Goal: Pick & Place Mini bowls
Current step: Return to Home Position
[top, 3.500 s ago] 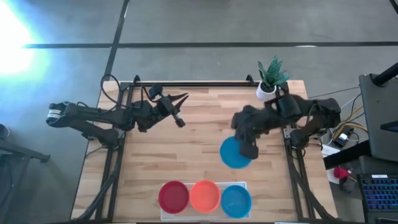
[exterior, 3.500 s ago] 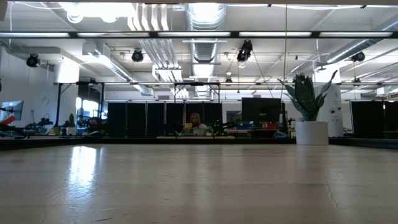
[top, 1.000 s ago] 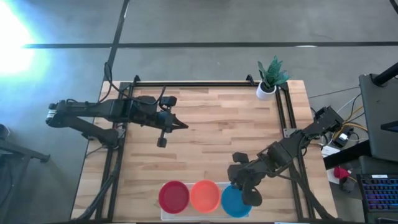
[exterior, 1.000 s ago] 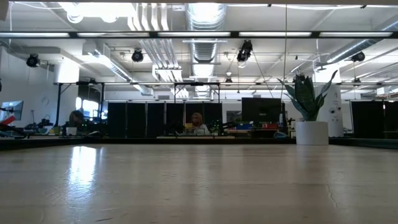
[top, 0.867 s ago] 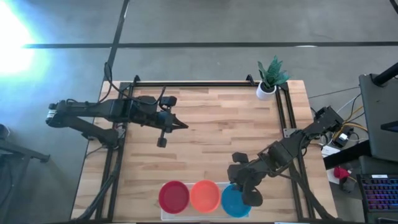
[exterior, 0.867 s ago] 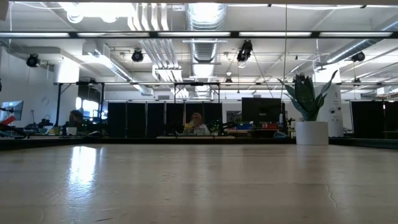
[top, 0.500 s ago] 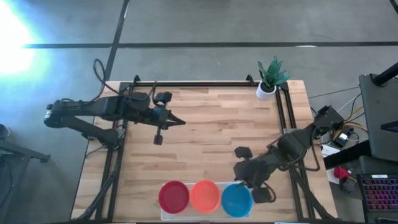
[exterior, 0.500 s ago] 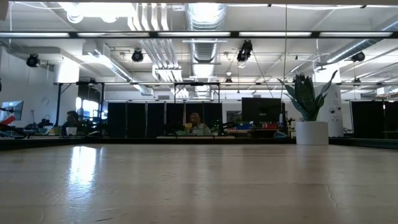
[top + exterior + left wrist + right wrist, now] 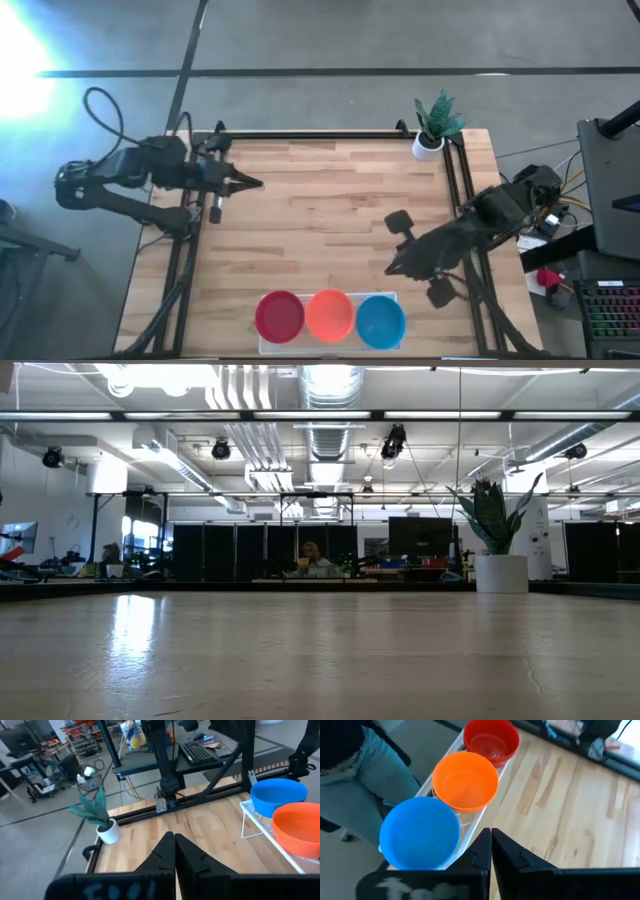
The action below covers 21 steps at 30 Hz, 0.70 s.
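Three mini bowls sit in a row in the white lattice tray (image 9: 392,298) at the table's near edge: red (image 9: 279,316), orange (image 9: 329,314) and blue (image 9: 380,321). The right wrist view shows the blue (image 9: 420,832), orange (image 9: 465,780) and red (image 9: 491,741) bowls. My right gripper (image 9: 391,270) is shut and empty, above the table just far-right of the blue bowl. My left gripper (image 9: 255,183) is shut and empty near the table's far-left corner. Its wrist view shows the blue (image 9: 278,795) and orange (image 9: 299,827) bowls in the distance.
A small white pot with a green plant (image 9: 432,128) stands at the far-right corner. Black rails run along the table's left, far and right edges. A person in jeans (image 9: 355,780) sits beside the tray's near side. The low view shows bare tabletop (image 9: 320,650).
My right gripper has drawn back from over the blue bowl in the tray, moving toward the table's far and right edges; the blue bowl stays in the tray. My left gripper has pulled back toward the table's left edge and slightly toward the far edge.
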{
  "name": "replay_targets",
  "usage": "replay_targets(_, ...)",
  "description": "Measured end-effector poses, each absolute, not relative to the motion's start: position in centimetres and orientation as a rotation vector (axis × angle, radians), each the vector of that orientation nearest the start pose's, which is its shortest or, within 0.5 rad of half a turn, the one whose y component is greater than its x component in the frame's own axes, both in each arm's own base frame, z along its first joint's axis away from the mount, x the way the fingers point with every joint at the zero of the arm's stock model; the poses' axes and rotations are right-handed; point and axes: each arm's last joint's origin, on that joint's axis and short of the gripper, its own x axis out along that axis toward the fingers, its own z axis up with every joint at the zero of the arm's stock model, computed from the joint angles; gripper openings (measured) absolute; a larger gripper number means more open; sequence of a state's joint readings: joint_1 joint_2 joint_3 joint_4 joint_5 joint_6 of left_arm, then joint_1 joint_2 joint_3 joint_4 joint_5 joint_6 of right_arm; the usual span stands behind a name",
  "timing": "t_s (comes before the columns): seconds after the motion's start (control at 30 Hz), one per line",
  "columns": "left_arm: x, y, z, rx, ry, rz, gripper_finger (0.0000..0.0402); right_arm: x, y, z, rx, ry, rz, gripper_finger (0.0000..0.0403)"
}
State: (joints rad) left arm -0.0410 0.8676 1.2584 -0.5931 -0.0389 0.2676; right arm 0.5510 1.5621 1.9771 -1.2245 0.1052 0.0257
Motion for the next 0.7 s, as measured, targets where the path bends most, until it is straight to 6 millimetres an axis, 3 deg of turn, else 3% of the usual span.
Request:
replay_targets(0.27,11.0,-0.3,43.0,0.266,0.171,-0.022,0.0000,20.8,12.3,46.7,-0.164,0.635,0.407,0.0008)
replay_targets(0.7,6.3,-0.1,40.1,0.225,0.062,-0.004,0.0000,14.0,8.1,44.8,-0.056,0.358,0.421,0.0008)
